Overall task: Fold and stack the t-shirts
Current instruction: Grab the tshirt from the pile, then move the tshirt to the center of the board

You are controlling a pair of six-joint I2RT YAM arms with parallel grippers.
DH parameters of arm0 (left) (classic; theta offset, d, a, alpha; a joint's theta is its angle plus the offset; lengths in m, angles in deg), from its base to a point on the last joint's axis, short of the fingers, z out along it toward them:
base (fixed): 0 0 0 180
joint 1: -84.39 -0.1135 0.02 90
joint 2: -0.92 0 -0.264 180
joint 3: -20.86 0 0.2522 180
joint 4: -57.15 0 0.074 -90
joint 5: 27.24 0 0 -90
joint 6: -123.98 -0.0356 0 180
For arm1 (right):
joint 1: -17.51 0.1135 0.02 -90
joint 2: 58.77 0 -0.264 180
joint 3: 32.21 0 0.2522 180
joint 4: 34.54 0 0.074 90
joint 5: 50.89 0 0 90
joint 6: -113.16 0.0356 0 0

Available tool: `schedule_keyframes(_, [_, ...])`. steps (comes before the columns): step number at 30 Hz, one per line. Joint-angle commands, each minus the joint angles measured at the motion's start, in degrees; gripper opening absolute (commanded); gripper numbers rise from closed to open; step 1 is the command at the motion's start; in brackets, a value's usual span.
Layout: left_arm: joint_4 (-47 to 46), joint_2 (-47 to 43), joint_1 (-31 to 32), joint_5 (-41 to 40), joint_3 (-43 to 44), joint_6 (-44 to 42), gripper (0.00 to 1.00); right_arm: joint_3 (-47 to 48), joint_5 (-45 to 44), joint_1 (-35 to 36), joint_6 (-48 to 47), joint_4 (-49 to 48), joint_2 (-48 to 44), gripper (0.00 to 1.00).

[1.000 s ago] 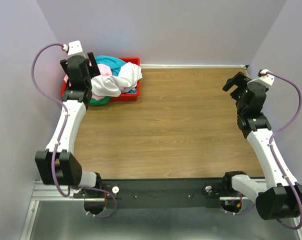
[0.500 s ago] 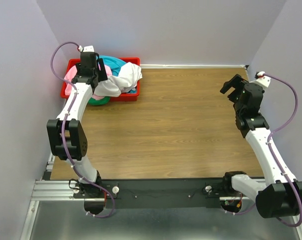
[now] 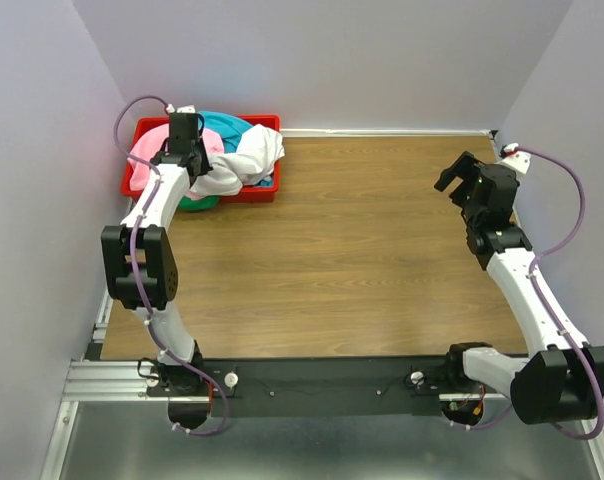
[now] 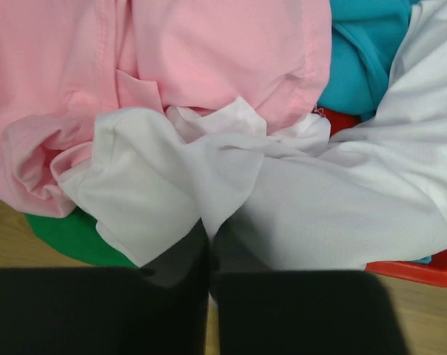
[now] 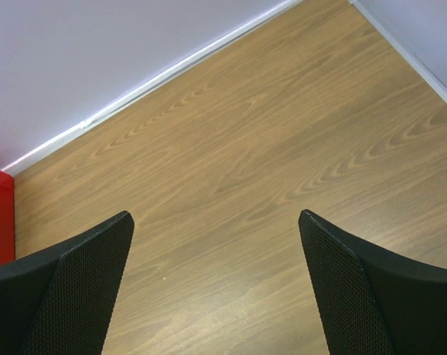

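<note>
Left gripper, spread wide a second ago, has closed inside the red bin at the table's far-left corner, pinching a fold of the white t-shirt atop the pink one. Judging by that, the first shirt is ready to lift out; the right gripper waits spread.

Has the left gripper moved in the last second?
Yes: the left gripper shifted right over the red bin, from its left end toward the white t-shirt.

Bright, even, soft-shadowed light; the left pincer looms dark and blurred.
</note>
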Motion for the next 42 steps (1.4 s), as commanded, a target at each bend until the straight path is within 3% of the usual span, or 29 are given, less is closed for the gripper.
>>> schedule_keyframes(1, [1.28,0.06,-0.16,7.20,2.34,-0.44,0.00,2.44,2.57,0.29,-1.12,1.42,1.12,0.97])
schedule_keyframes(10, [-2.23,-10.31,0.54,21.77,6.38,1.14,0.00,5.86,7.94,0.20,-3.33,1.95,5.68,0.93])
schedule_keyframes(20, [-1.54,-14.01,10.21,35.58,17.45,0.52,0.00,9.47,11.19,0.29,-2.18,1.95,9.64,0.93])
schedule_keyframes(27, [-5.56,-13.74,16.63,44.90,27.83,6.58,0.00,11.49,10.23,0.20,-2.80,1.95,9.47,0.93])
schedule_keyframes(32, [-15.66,-17.95,17.25,50.01,22.40,12.73,0.00,11.67,9.08,0.20,-3.06,2.12,8.24,0.94])
schedule_keyframes(36, [-16.30,-21.47,17.16,48.87,13.88,11.08,0.00,11.23,9.17,0.29,-3.24,2.56,7.27,0.94])
schedule_keyframes(42, [-7.79,-28.24,15.75,33.87,-1.96,5.71,0.00,8.16,11.36,0.20,-4.47,4.05,5.69,0.93])
